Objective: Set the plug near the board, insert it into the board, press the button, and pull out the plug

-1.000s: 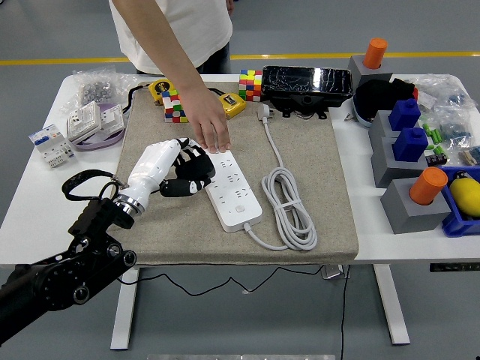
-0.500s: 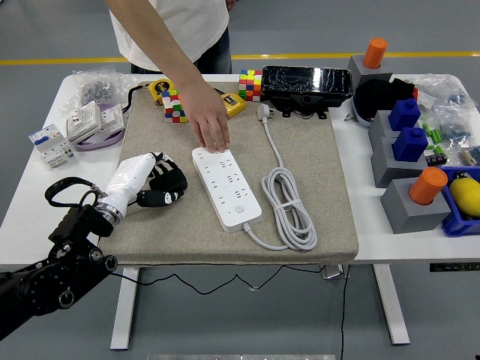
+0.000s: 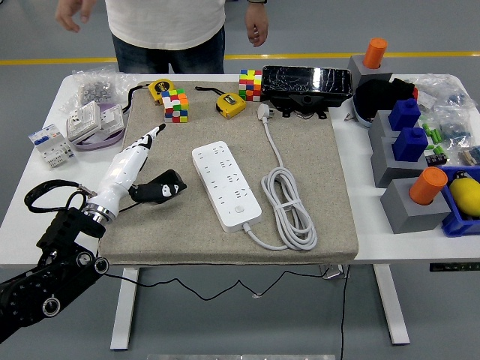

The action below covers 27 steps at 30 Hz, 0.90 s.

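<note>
A white power strip (image 3: 226, 184) lies on the beige mat (image 3: 307, 157), its button near the front end. Its white cable is coiled (image 3: 289, 210) to the right, and the white plug (image 3: 263, 112) lies free at the mat's back, apart from the strip. My left hand (image 3: 142, 169) is over the mat's left part, left of the strip, fingers stretched out flat and thumb spread, holding nothing. A person stands at the far side with both hands (image 3: 256, 31) lifted off the table.
Two tape measures (image 3: 229, 104) and two colour cubes (image 3: 175, 105) sit at the mat's back, beside a black wrapped box (image 3: 306, 82). White electrical parts (image 3: 79, 127) lie left of the mat. Grey blocks with orange and blue pegs (image 3: 409, 150) stand at the right.
The person's hand has lifted off the strip's far end and pulled back. My left hand has drawn away from the strip toward the left and its fingers have straightened out.
</note>
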### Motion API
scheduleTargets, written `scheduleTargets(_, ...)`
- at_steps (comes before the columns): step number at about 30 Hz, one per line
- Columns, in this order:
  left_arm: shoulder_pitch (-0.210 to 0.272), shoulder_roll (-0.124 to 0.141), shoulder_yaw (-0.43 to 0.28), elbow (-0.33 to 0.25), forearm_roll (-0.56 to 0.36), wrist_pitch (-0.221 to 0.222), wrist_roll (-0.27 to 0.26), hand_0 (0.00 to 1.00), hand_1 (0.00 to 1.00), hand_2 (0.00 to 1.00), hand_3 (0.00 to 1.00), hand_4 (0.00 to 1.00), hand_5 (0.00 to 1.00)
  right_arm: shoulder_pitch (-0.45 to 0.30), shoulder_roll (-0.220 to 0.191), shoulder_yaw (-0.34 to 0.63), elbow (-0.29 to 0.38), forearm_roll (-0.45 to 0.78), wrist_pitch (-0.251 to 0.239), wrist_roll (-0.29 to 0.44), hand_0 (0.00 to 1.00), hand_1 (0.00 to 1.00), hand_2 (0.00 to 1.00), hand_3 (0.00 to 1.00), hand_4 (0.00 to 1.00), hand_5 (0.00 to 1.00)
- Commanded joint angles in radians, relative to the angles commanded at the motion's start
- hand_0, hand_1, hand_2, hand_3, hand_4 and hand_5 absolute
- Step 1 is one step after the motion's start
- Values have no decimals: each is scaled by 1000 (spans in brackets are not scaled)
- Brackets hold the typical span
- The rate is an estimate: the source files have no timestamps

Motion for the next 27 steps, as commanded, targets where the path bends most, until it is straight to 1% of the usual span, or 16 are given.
scheduleTargets(2, 14, 0, -38, -30, -85, -3, -79, 707, 782, 793, 832, 934, 283, 7, 4, 3, -2, -3, 2, 0, 528, 627, 591, 533, 877, 405)
scheduleTargets(4, 19, 0, -69, -44, -169, -10, -147, 707, 782, 793, 832, 934, 283, 15, 7, 5, -2, -3, 2, 1, 528, 627, 591, 533, 877, 405)
scheduleTargets(5, 20, 0, -83, -48, -208, -12, -165, 625, 680, 659, 665, 832, 261, 20, 7, 4, -3, -3, 2, 1, 526, 627, 593, 534, 878, 405)
scheduleTargets(6, 19, 1, -96, -51, -254, -13, -176, 625, 680, 659, 665, 832, 261, 25, 8, 2, -4, -3, 3, 1, 526, 627, 593, 534, 878, 405)
scheduleTargets(10, 6, 10, -134, -64, -414, -20, -174, 625, 680, 659, 665, 832, 261, 46, 8, -1, -5, -5, 2, 2, 526, 627, 593, 534, 878, 405)
scheduleTargets(11, 4, 12, -142, -68, -431, -22, -172, 621, 665, 629, 640, 804, 247, 51, 8, -1, -7, -5, 3, 2, 530, 627, 593, 536, 878, 405)
scheduleTargets(14, -1, 12, -166, -76, -439, -23, -168, 621, 665, 629, 640, 804, 247, 63, 8, 1, -8, -5, 2, 2, 530, 627, 593, 536, 878, 405)
scheduleTargets(20, -6, 7, -182, -80, -446, -34, -156, 622, 659, 626, 638, 805, 252, 81, 2, -3, -11, -2, 2, 1, 534, 629, 597, 537, 878, 405)
scheduleTargets(24, -11, 8, -202, -101, -496, -72, -137, 611, 648, 625, 639, 802, 256, 100, 0, -15, -20, 7, 2, 1, 532, 628, 599, 538, 878, 406)
scheduleTargets(25, -12, 9, -208, -111, -514, -87, -122, 611, 648, 625, 639, 802, 256, 104, 0, -15, -23, 8, 2, 1, 532, 628, 599, 538, 878, 406)
scheduleTargets(26, -11, 11, -216, -128, -533, -112, -95, 611, 648, 625, 639, 802, 256, 109, 3, -9, -27, 5, 4, 1, 532, 628, 599, 538, 878, 406)
scheduleTargets(27, -10, 13, -221, -139, -539, -123, -80, 611, 648, 625, 639, 802, 256, 113, 7, 1, -31, 1, 4, 2, 532, 628, 599, 538, 878, 406)
